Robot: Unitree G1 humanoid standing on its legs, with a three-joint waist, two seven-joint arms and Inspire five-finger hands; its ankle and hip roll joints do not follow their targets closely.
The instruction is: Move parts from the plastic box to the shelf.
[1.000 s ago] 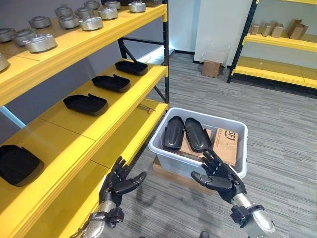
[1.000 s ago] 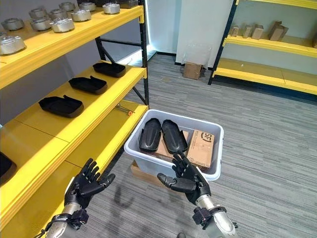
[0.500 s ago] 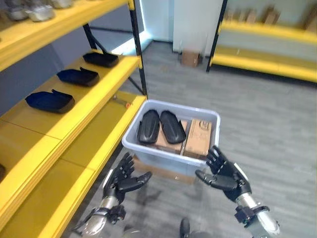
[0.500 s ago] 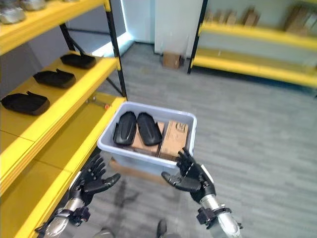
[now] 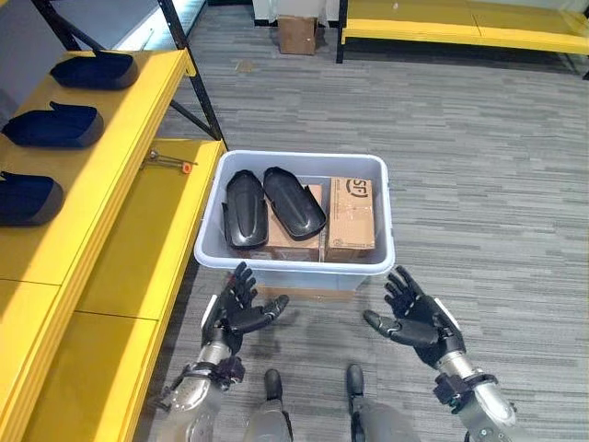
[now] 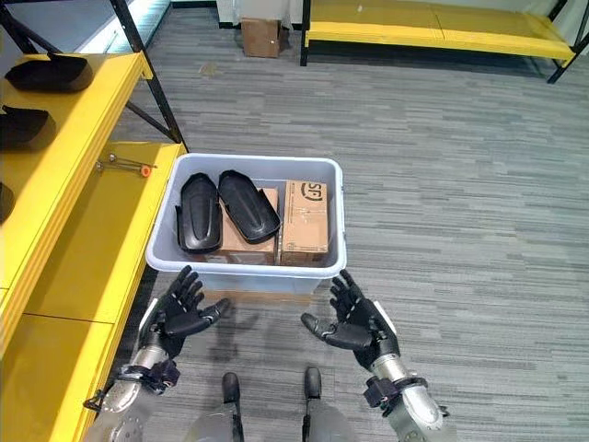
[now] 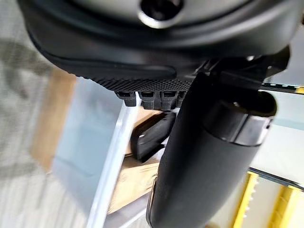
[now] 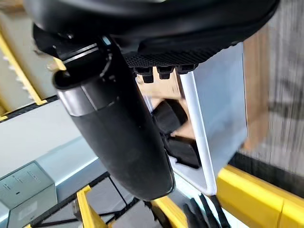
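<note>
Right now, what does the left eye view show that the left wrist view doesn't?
Left eye adds: both open hands, left hand and right hand, short of the plastic box, plus the yellow shelf with a screwdriver. Left wrist adds: a close look past the thumb at the box's near rim. Both: the box, a black part inside, cardboard.

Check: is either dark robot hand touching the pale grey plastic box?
Apart. Left eye view shows the left hand's fingertips in front of the box's near side.
</note>
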